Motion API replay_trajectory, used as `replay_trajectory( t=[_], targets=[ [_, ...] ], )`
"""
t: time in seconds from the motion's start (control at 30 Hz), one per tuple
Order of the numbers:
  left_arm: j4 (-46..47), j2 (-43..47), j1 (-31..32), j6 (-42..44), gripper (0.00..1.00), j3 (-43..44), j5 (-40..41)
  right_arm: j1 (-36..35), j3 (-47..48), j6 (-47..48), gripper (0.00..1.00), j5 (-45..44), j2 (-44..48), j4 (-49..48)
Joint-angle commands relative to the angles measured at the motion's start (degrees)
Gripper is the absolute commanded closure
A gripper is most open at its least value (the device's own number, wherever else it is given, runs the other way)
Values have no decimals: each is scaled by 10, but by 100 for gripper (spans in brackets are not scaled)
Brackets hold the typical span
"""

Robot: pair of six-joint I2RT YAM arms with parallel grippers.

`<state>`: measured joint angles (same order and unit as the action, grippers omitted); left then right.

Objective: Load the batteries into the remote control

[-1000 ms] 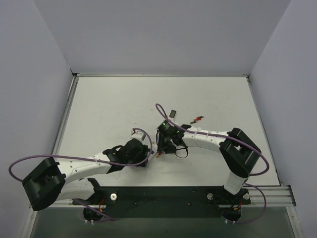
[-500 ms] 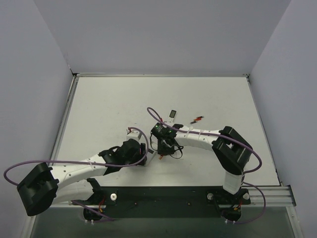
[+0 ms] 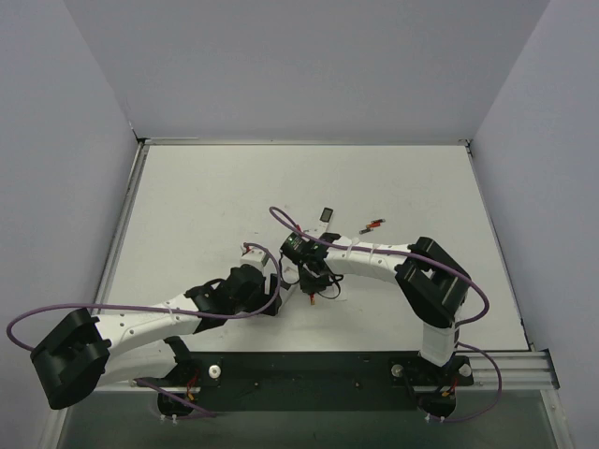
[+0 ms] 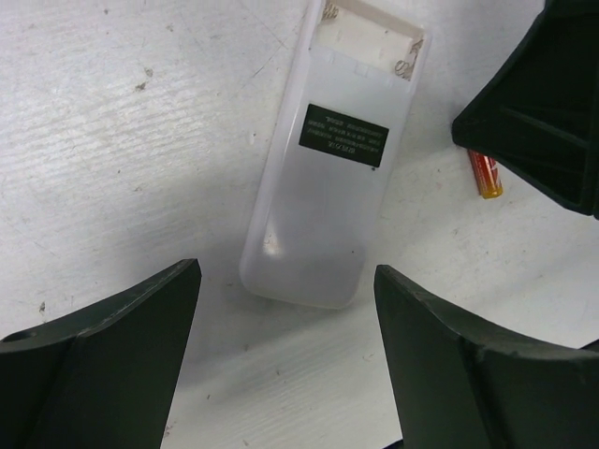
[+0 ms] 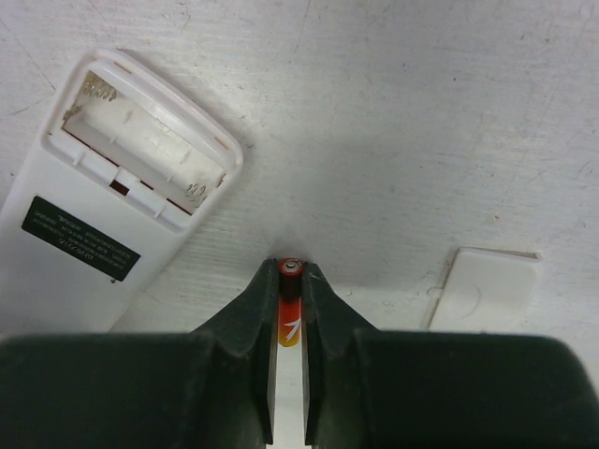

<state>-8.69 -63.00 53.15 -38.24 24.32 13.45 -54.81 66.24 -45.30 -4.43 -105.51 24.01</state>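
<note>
The remote control (image 4: 318, 178) lies flat on the table, white back up, with a dark label and its empty battery bay (image 5: 145, 140) uncovered. My left gripper (image 4: 287, 276) stands open astride the remote's closed end, both fingers clear of it. My right gripper (image 5: 291, 271) is shut on a red-orange battery (image 5: 291, 313), low on the table just right of the bay end. The left wrist view shows that battery (image 4: 485, 175) beside the remote. Another red battery (image 3: 372, 224) lies farther back on the right.
The bay's white cover (image 5: 482, 290) lies flat to the right of the right gripper. A second remote, white with a dark screen (image 3: 327, 213), sits behind the grippers. Both grippers are close together at mid-table, near the front. Grey walls stand round the table.
My left gripper has opened wide and no longer clamps the remote. My right gripper has closed on the battery.
</note>
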Motion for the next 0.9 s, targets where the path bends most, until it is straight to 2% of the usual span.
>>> replay_trajectory(
  t=[0.0,0.2,0.33,0.4,0.47,0.7,0.87],
  targets=[
    [55,-7,-1,42,14,8,-17,-3,-8,55,100,-37,32,30],
    [73,-47,1,73,14,25,-20,30,-50,157,100,-8,126,-62],
    [67,-68,7,70,15,32,-12,51,-66,280,100,39,166,-138],
    [66,-67,14,65,15,28,-4,63,-73,311,100,98,174,-186],
    [66,-62,20,62,15,22,10,81,-74,342,100,158,165,-228],
    [56,-29,60,52,15,3,47,91,-62,409,100,272,110,-318],
    [43,-21,91,26,19,-8,90,91,-66,439,100,320,67,-374]
  ],
)
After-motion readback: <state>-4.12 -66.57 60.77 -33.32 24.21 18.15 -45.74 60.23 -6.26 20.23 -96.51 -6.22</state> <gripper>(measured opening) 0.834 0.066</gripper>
